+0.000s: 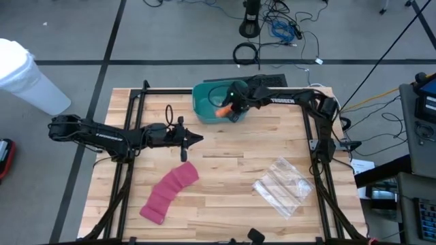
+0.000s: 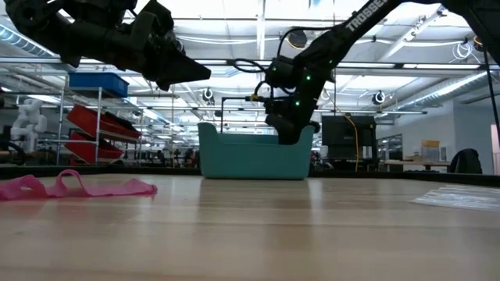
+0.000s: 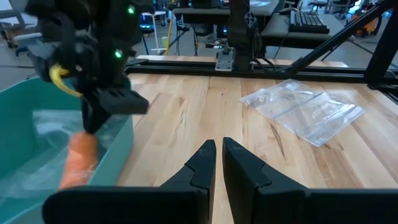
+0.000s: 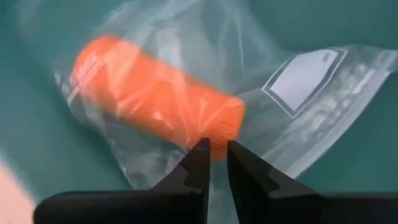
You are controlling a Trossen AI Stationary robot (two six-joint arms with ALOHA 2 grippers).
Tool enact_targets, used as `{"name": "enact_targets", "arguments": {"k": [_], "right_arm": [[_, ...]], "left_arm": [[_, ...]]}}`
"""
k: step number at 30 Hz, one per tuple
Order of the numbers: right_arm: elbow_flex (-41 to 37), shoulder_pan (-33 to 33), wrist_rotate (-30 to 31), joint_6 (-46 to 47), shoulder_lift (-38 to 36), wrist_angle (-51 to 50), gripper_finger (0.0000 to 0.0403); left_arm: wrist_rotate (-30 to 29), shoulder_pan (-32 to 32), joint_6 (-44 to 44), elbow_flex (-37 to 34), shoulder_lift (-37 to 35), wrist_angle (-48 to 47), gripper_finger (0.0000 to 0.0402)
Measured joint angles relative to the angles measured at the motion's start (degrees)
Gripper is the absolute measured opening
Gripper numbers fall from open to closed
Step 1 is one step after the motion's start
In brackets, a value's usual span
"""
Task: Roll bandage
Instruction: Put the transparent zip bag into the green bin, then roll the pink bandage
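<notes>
Wooden planks make up the desk (image 1: 225, 156), framed by black rails, with an open workshop behind it. Toward the lower left of the high view lies the pink bandage (image 1: 169, 191), unrolled into a loose curved strip, flat on the wood and touched by nothing, so no rolling looks to have begun on it.

Just above it in the same view, the left gripper (image 1: 197, 139) hovers over bare wood with its jaws together and empty, as the left wrist view shows. It looks parked there, close to the strip but not reaching for it.

At the upper centre sits a teal bin (image 1: 204, 109). The right gripper (image 1: 233, 112) reaches down into it, and its wrist view shows an orange roll (image 4: 155, 102) sealed inside a clear plastic bag (image 4: 298, 93) on the bin floor. The jaws stand nearly together right at the end of the roll, apparently pinching the bag film there; whether they truly hold it I cannot tell for certain. Judging by this, the arm is settling the packaged roll in the bin.

Toward the lower right of the high view, an empty clear bag (image 1: 283, 185) lies flat on the desk, well apart from both arms.
</notes>
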Motion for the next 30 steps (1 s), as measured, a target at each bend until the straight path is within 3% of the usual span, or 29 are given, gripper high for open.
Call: {"name": "enact_targets", "arguments": {"k": [7, 18, 27, 30], "right_arm": [[-0.1, 2.6, -4.1, -4.9, -0.7, 1.5, 0.0038], [0.1, 6.6, -3.7, -3.9, -15.6, 1.0, 0.0053], [0.0, 18.6, -4.0, -1.7, -18.7, -2.2, 0.0076], [0.0, 22.0, -3.8, -1.6, -18.0, -2.9, 0.0077]], "left_arm": [[0.0, 0.0, 0.0, 0.0, 0.0, 0.0, 0.0035], [0.0, -1.4, -1.4, 0.0, -0.1, -1.2, 0.0035], [0.2, -5.0, -2.3, 0.0, -8.1, -15.1, 0.0035], [3.5, -6.5, -4.5, 0.0, -10.1, -20.8, 0.0035]]}}
